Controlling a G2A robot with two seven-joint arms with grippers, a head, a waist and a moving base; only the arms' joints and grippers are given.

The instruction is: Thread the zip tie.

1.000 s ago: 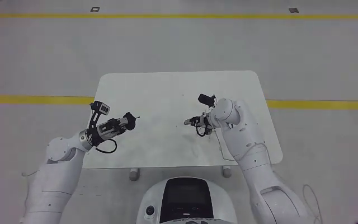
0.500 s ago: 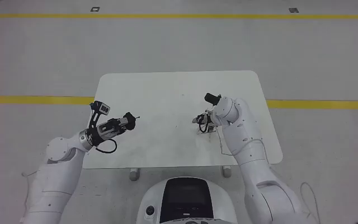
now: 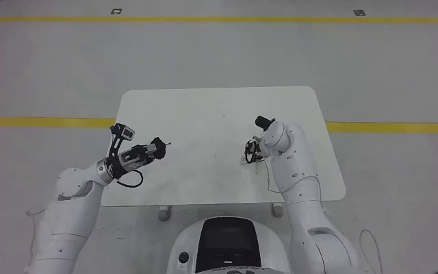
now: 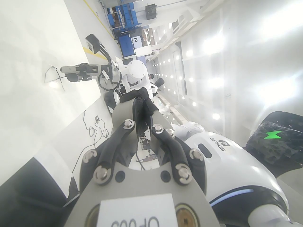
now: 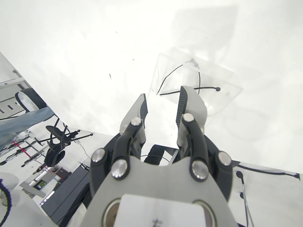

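- The right gripper [image 5: 163, 106] hangs over the right middle of the table [image 3: 205, 116], its fingers spread fairly wide with nothing between them; it points down at a clear tray [image 5: 225, 81] just past its tips, likely lined up for a pick.
- The zip ties [image 5: 172, 71] lie inside that tray as two black strips that cross (one bent, one nearly straight); the tray probably serves to keep them in one place.
- The left gripper [image 3: 159, 146] sits above the left part of the table, well apart from the tray, its fingers pinched together on a black piece [image 4: 144, 95]; a thin tip juts from it towards the right arm, which suggests a tie held ready for threading, though that is a guess.
- Hard to make out: what the black piece really is, since the fingers cover most of it; whether the crossing ties touch; the middle of the straight tie, hidden behind one finger of the right gripper.
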